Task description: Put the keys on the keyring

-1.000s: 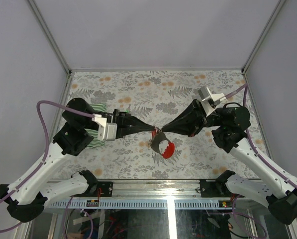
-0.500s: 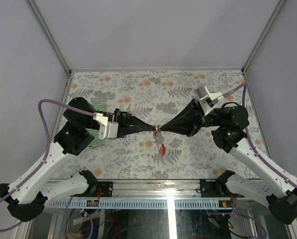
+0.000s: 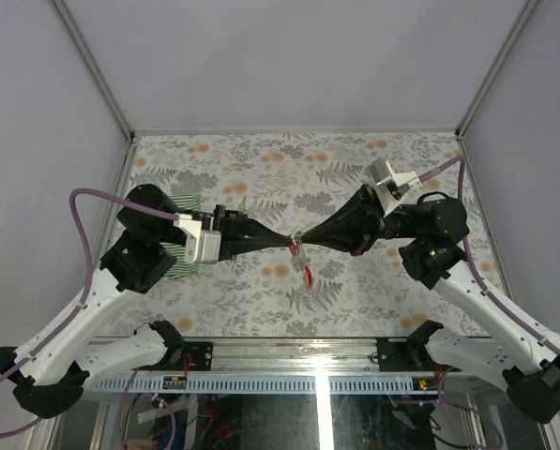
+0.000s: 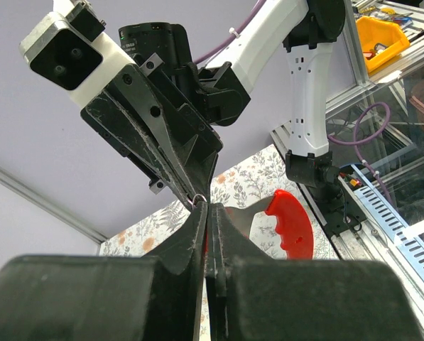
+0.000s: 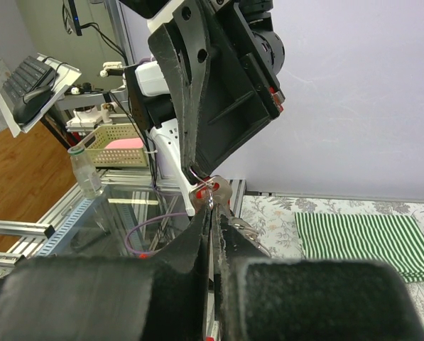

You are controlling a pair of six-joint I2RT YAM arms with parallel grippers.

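Observation:
Both grippers meet tip to tip above the middle of the table. My left gripper point(image 3: 289, 242) point(image 4: 206, 207) is shut on the metal shank of a red-handled piece point(image 4: 291, 224), which hangs below the tips in the top view point(image 3: 308, 275). My right gripper point(image 3: 303, 241) point(image 5: 212, 206) is shut on a small silvery key point(image 5: 220, 189) with a thin wire keyring point(image 5: 198, 174) at its tip. More small silvery keys point(image 5: 246, 233) lie against the right finger. The ring also shows in the left wrist view point(image 4: 197, 199). No coloured key tags can be made out.
A green-and-white striped cloth point(image 3: 182, 253) point(image 5: 361, 243) lies on the floral table surface under my left arm. A small green thing point(image 3: 240, 208) lies beside the left wrist. Metal frame posts and grey walls bound the table.
The red-handled piece has turned from face-on to edge-on and hangs straighter under the tips. Both grippers stay closed at the same meeting point.

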